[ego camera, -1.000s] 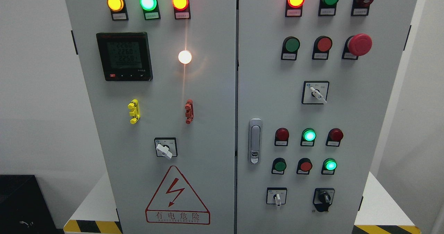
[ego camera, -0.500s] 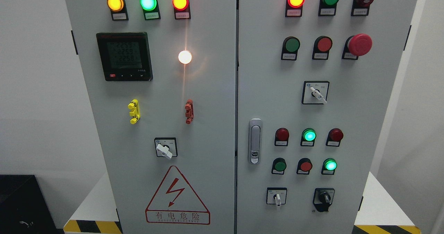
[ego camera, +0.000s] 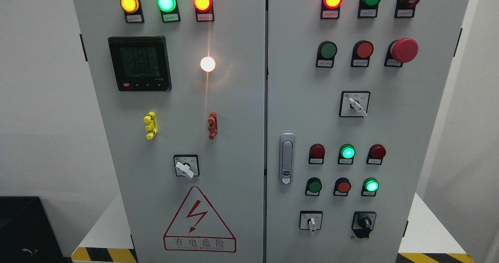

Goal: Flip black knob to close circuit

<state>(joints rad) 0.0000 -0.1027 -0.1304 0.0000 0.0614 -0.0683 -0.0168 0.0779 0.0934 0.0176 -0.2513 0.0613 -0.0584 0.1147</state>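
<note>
A black rotary knob [ego camera: 365, 221] sits at the lower right of the grey cabinet's right door [ego camera: 390, 138], on a black square plate. Its handle points roughly straight down, leaning slightly left. To its left is a white-handled selector switch [ego camera: 311, 221] pointing down. Neither of my hands nor any arm shows in the head view.
Lit lamps, push buttons and a red mushroom stop button [ego camera: 404, 50] cover the right door, with a metal door latch [ego camera: 286, 158] at its left edge. The left door carries a digital meter [ego camera: 139, 63], a white selector [ego camera: 185, 167] and a hazard triangle [ego camera: 199, 220]. A black box [ego camera: 23, 228] stands lower left.
Only the digits on the meter have changed; the knob and everything else stand as before.
</note>
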